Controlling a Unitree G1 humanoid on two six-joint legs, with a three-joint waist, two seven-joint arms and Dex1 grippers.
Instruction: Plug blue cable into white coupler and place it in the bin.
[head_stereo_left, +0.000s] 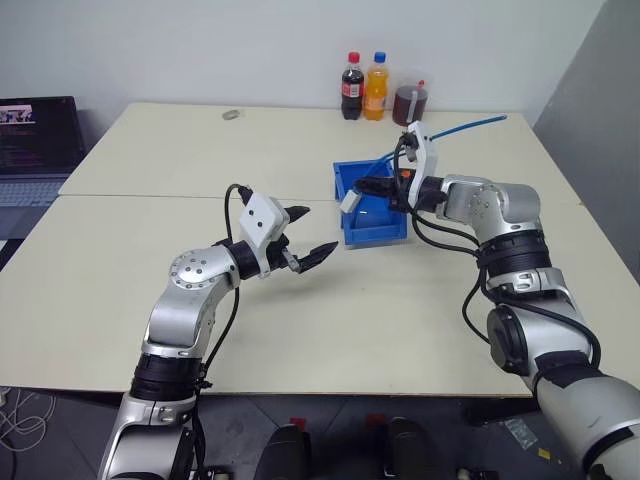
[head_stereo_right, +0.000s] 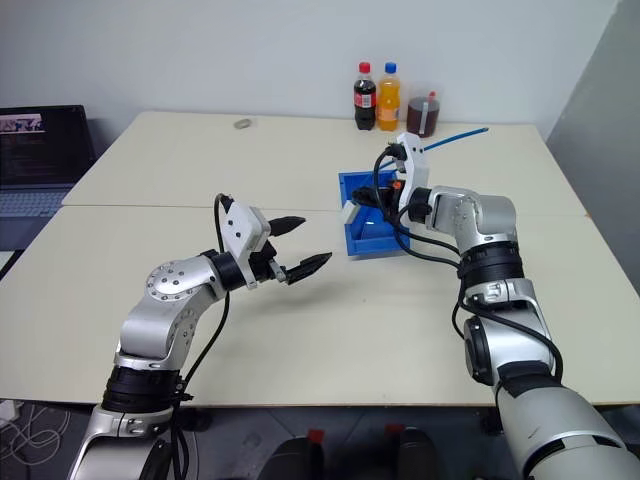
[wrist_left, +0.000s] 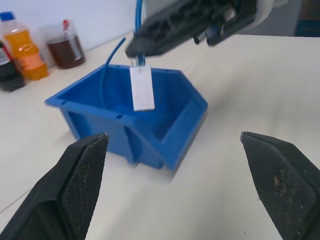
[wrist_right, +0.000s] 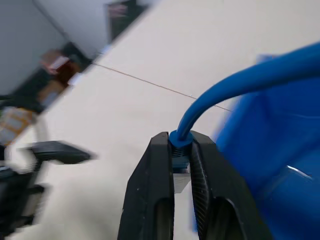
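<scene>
Pale beige tabletops (head_stereo_left: 150, 300), pushed together in front of a plain white wall, are your work surface, with three drink bottles (head_stereo_left: 378, 88) standing at the far edge and a dark laptop (head_stereo_left: 35, 140) off to the robot's left.

You have the plugging step behind you, as far as these views let you judge: in the left wrist view the small white boxy plastic coupler (wrist_left: 141, 87) hangs from the end of the thin light-blue flexible cable (wrist_left: 138, 15), right over the bright blue rectangular plastic bin (wrist_left: 90, 115). The right gripper (wrist_right: 181, 146) has its two black fingers pinched narrowly on the cable just behind the plug, and the cord arcs away from it toward the far side of the table. From the head views, that gripper (head_stereo_left: 372, 188) hovers at the near-left rim of the bin (head_stereo_left: 395, 232), with the coupler (head_stereo_left: 349, 201) dangling at the rim's outer corner rather than clearly inside.

Your left gripper (head_stereo_left: 305, 236) is spread wide with nothing between its fingers, held above the table well short of the bin.

What is left for you is the placing: the assembly looks not yet released, so it probably needs carrying further over the opening, lowering and letting go. Watch that the trailing cable does not drag the coupler back out over the wall.
</scene>
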